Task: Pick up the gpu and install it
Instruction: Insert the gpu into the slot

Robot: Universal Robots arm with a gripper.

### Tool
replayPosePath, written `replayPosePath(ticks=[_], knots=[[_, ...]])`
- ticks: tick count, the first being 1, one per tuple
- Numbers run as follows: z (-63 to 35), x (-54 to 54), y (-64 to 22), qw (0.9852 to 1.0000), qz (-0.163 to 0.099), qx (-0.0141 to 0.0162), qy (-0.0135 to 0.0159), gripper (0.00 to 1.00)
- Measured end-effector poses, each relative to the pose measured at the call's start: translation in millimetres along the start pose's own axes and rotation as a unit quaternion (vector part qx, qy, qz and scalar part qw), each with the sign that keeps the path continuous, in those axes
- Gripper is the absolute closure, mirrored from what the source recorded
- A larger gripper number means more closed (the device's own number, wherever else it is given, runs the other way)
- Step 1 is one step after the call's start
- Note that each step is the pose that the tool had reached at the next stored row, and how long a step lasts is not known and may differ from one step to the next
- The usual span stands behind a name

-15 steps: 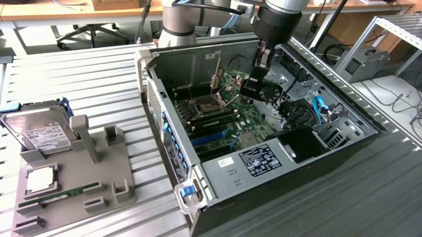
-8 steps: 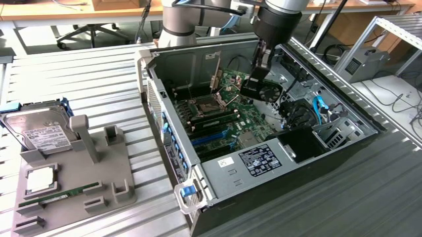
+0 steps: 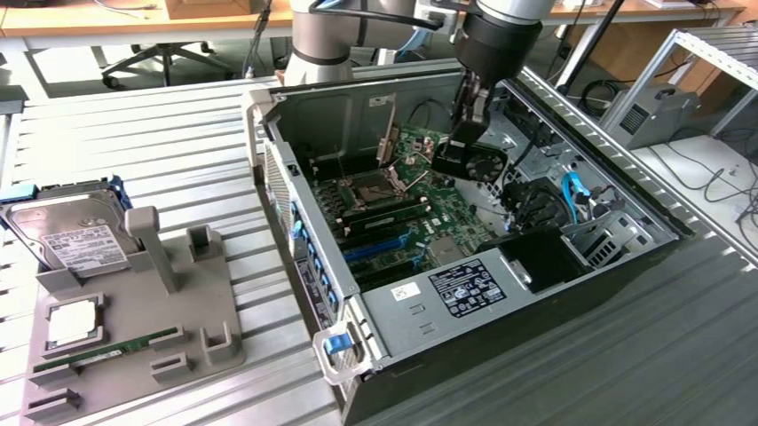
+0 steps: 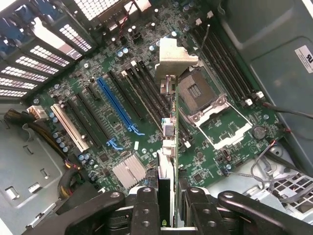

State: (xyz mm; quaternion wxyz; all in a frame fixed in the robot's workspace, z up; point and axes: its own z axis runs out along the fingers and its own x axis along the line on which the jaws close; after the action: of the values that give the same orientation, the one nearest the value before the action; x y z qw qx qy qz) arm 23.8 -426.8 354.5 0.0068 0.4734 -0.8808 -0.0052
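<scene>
Currently slatted tabletop (image 3: 142,142), desks (image 3: 119,22) behind, carries one open case (image 3: 279,177), one hard drive (image 3: 77,240), one RAM stick (image 3: 106,353); partly closed hand (image 3: 464,146) grips one gpu (image 3: 471,166).

- arm (image 3: 322,35): silver-grey cylindrical tubes, darker joint band
- wrist section (image 3: 498,43): black, round, tapering
- gripper (image 4: 171,203): glossy black linkage fingers (image 4: 146,208), round silver pivot screws (image 4: 115,195) at joints
</scene>
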Motion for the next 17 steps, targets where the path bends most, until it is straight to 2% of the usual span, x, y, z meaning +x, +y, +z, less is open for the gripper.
replayPosePath(ticks=[17], knots=[[0.0,-0.1,0.1,0.9991,-0.043,0.0003,0.0007,0.74]])
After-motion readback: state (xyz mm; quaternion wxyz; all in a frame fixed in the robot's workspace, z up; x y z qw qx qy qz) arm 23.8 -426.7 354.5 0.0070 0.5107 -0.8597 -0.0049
